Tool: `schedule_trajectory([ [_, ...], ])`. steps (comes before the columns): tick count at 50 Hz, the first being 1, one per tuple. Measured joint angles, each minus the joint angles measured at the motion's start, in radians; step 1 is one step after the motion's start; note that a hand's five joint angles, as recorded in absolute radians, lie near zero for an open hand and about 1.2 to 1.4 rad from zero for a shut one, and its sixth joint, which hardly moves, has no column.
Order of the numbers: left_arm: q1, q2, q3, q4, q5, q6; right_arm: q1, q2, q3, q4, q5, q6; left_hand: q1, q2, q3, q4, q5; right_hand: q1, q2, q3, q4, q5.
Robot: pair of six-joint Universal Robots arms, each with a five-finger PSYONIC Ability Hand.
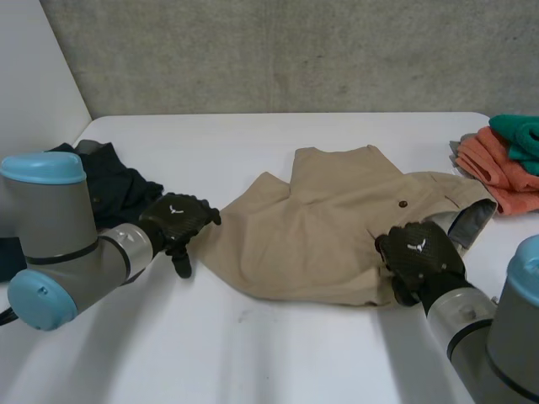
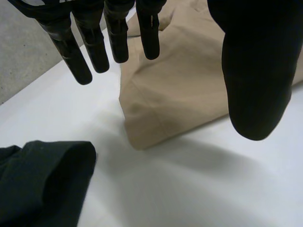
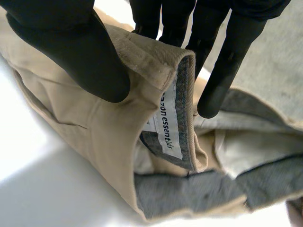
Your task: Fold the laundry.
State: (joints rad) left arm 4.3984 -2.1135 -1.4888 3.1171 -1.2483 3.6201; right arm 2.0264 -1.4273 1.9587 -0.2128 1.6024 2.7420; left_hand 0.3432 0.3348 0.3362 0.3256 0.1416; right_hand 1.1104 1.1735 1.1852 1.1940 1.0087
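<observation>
A pair of tan shorts (image 1: 312,227) lies spread in the middle of the white table (image 1: 253,353). My left hand (image 1: 177,219) hovers just off the leg end of the shorts (image 2: 189,80), open, its straight fingers (image 2: 94,42) and thumb holding nothing. My right hand (image 1: 417,252) is at the waistband on the near right side. In the right wrist view the thumb (image 3: 71,42) presses the outside of the waistband (image 3: 147,61) and the fingers sit behind it, pinching the cloth. A white label and the grey lining show inside the waist.
A dark garment (image 1: 109,181) lies heaped at the table's left, close beside my left hand (image 2: 42,179). Orange cloth (image 1: 505,168) and teal cloth (image 1: 518,135) are piled at the right edge. A grey wall runs behind the table.
</observation>
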Motion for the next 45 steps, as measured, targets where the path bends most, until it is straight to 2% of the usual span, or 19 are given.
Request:
schedule_trajectory([
  [12, -0.016, -0.044, -0.002, 0.056, -0.013, -0.016, 0.063, -0.194, -0.113, 0.171, -0.031, 0.028, 0.000, 0.000, 0.000, 0.002, 0.003, 0.000, 0.000, 0.000, 0.002, 0.002],
  [19, -0.068, -0.087, 0.024, 0.132, -0.079, -0.047, 0.092, -0.273, -0.204, 0.238, -0.045, 0.073, 0.085, 0.084, 0.083, 0.095, 0.109, 0.000, 0.000, 0.000, 0.002, 0.002],
  [22, -0.091, -0.100, 0.037, 0.160, -0.120, -0.061, 0.098, -0.294, -0.248, 0.268, -0.054, 0.090, 0.249, 0.224, 0.225, 0.239, 0.250, 0.000, 0.000, 0.000, 0.002, 0.002],
  [23, -0.097, -0.102, 0.041, 0.169, -0.135, -0.064, 0.098, -0.299, -0.261, 0.276, -0.056, 0.093, 0.367, 0.351, 0.351, 0.365, 0.374, 0.000, 0.000, 0.000, 0.002, 0.002],
  [24, -0.104, -0.099, 0.045, 0.182, -0.160, -0.068, 0.097, -0.305, -0.282, 0.289, -0.058, 0.098, 0.730, 0.667, 0.662, 0.679, 0.682, 0.000, 0.000, 0.000, 0.002, 0.002],
  [26, -0.109, -0.084, 0.050, 0.204, -0.206, -0.073, 0.091, -0.313, -0.313, 0.304, -0.060, 0.101, 0.826, 0.813, 0.805, 0.823, 0.816, 0.000, 0.000, 0.000, 0.004, 0.002],
  [31, -0.113, 0.081, 0.024, 0.276, -0.371, -0.099, 0.028, -0.320, -0.420, 0.351, -0.065, 0.088, 0.826, 0.858, 0.852, 0.872, 0.831, 0.000, 0.000, 0.000, 0.005, 0.002],
  [34, -0.114, 0.232, 0.001, 0.303, -0.414, -0.131, -0.029, -0.318, -0.484, 0.380, -0.074, 0.070, 0.826, 0.858, 0.852, 0.873, 0.831, 0.000, 0.000, 0.000, 0.005, 0.002],
  [37, -0.120, 0.413, -0.012, 0.310, -0.405, -0.179, -0.093, -0.309, -0.560, 0.414, -0.094, 0.059, 0.826, 0.859, 0.852, 0.873, 0.831, 0.000, 0.000, 0.000, 0.005, 0.002],
  [40, -0.126, 0.580, -0.006, 0.284, -0.348, -0.243, -0.151, -0.292, -0.641, 0.450, -0.123, 0.068, 0.826, 0.860, 0.854, 0.873, 0.831, 0.000, 0.000, 0.000, 0.005, 0.002],
  [45, -0.126, 0.683, 0.058, 0.203, -0.254, -0.328, -0.212, -0.245, -0.750, 0.492, -0.166, 0.121, 0.826, 0.861, 0.854, 0.873, 0.831, 0.000, 0.000, 0.000, 0.005, 0.002],
])
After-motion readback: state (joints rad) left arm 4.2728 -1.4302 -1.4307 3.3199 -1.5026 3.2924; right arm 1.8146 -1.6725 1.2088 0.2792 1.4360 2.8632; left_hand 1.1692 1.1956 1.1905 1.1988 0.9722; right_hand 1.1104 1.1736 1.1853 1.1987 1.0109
